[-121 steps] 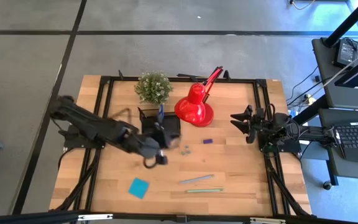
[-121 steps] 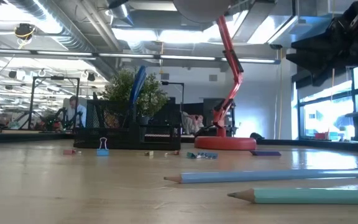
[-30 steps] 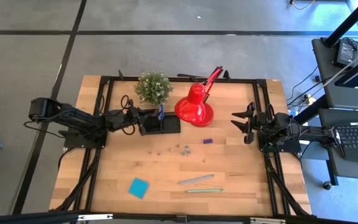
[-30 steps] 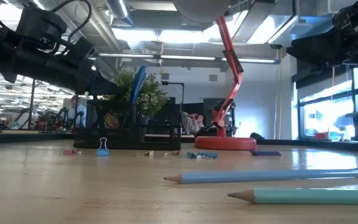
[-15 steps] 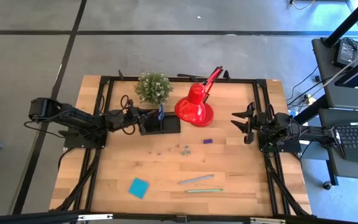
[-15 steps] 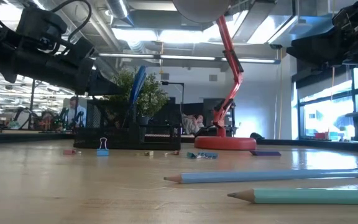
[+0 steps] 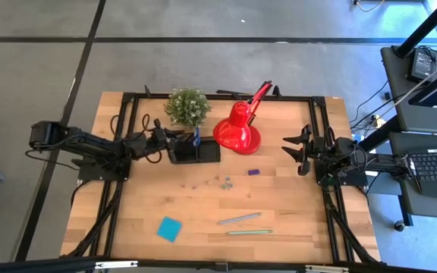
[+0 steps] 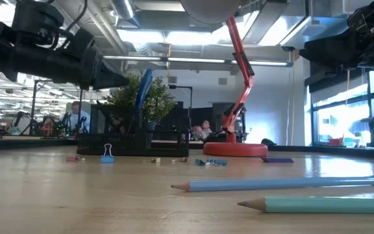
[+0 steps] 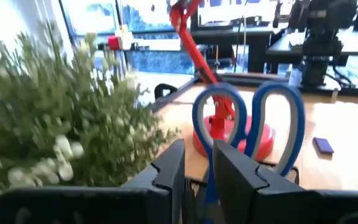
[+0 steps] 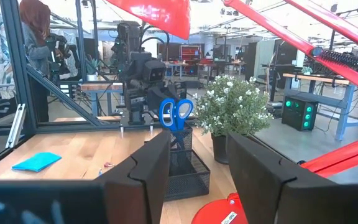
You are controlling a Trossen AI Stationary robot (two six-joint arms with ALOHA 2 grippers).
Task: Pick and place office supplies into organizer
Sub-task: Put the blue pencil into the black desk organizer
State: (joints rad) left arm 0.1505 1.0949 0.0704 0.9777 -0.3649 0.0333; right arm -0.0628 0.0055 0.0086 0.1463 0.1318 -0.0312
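Note:
The black mesh organizer [image 7: 196, 152] stands on the table between the potted plant and the red lamp. Blue-handled scissors [image 7: 196, 136] stand upright in it, handles up [image 9: 248, 121]. My left gripper [image 7: 171, 138] hovers just left of the organizer, its fingers a narrow gap apart [image 9: 197, 158] and touching nothing. My right gripper [image 7: 290, 150] waits open at the table's right side. On the table lie a blue sticky-note pad [image 7: 169, 228], a blue pencil [image 7: 240, 218], a green pencil [image 7: 249, 231], a purple piece [image 7: 253, 172] and small clips [image 7: 224, 181].
The potted plant [image 7: 187, 106] and the red lamp [image 7: 237, 130] flank the organizer on the far half of the table. A blue binder clip [image 8: 107, 153] lies before the organizer. Black frame rails [image 7: 127, 121] run along the table's edges. People show in the room behind.
My left gripper has drawn back a little from the organizer toward the table's left edge and come down. The scissors have stayed upright in the organizer. The right arm has kept still.

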